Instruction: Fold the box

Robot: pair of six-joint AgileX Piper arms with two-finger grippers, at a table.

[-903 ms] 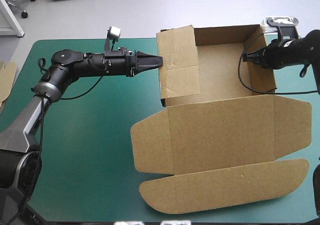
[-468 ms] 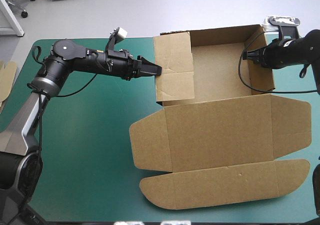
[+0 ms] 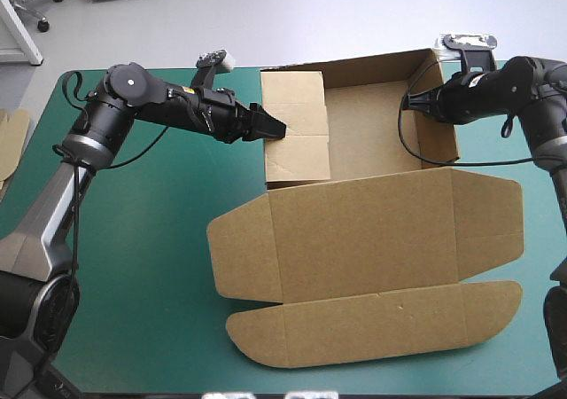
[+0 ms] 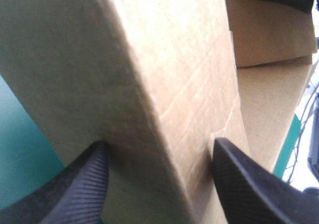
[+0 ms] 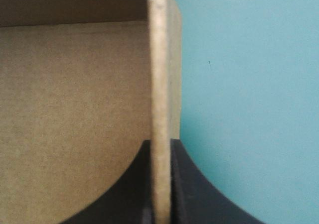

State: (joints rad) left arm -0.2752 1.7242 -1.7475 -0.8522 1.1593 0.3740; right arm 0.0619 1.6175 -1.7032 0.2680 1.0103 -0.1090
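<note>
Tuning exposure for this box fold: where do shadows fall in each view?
High view: even light, the brown cardboard box casts a faint shadow on the teal-green cover. Left wrist view: the wall's outer face at the left hand is shaded. Right wrist view: the box's far inside is dark ahead of the right hand.

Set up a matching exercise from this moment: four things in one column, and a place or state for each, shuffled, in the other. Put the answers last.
Things
1. left jaws
2. right jaws
3. lid
4. spare board

Places or states
A. lying flat on the table, toward its near edge
B. clamped on the right wall
C. at the table's left edge
D. apart, astride the left wall

Pairs: 1-D, 2-B, 3-A, 4-C
</note>
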